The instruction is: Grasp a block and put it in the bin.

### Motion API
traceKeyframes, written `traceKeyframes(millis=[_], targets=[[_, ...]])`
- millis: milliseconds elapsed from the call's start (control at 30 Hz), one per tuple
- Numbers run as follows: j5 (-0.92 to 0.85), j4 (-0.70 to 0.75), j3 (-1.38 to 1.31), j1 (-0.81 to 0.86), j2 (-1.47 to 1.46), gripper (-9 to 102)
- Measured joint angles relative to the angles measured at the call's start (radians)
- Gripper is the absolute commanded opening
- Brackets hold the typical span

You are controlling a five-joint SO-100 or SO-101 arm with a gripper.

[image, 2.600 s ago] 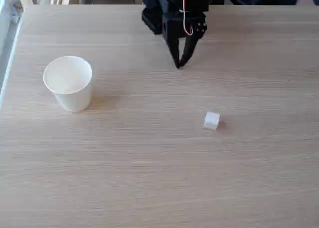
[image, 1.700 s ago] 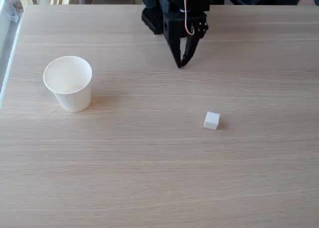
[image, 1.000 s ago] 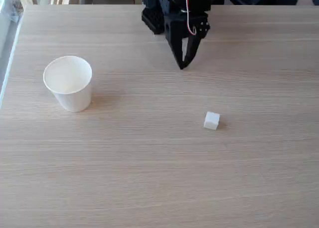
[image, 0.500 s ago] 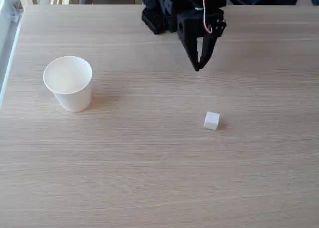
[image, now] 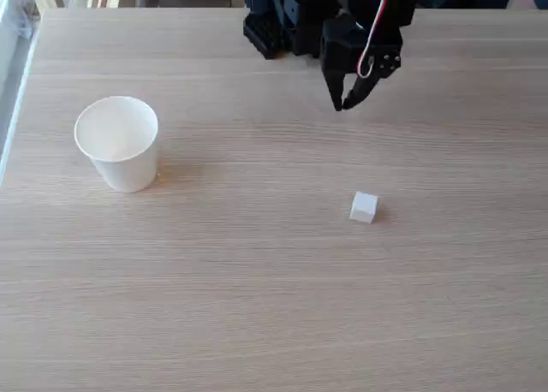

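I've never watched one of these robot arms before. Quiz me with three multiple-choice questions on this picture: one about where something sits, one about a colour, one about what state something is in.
1. Where does the block lie in the fixed view?
A. inside the cup
B. on the bare table, right of the cup
C. between the gripper's fingers

2. What colour is the cup?
A. white
B. red
C. blue

3. How does the gripper stand?
A. clamped on the block
B. resting inside the cup
C. holding nothing, raised above the table, its jaws shut

Answers:
1 B: the block sits alone on the wood, far right of the cup.
2 A: its wall and rim are plain white.
3 C: its dark fingertips meet with nothing between them, and the block lies well below them in the picture.
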Motion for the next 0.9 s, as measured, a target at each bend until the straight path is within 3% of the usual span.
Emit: traceKeyframes(millis=[267, 467, 667, 900], targets=[[0.089, 0.025, -0.204, 0.020, -0.227, 8], [0.091, -0.003, -0.331, 0.054, -0.357, 22], [0.091, -0.003, -0.439, 0.075, -0.456, 29], [0.087, 0.008, -0.554, 0.080, -0.543, 30]])
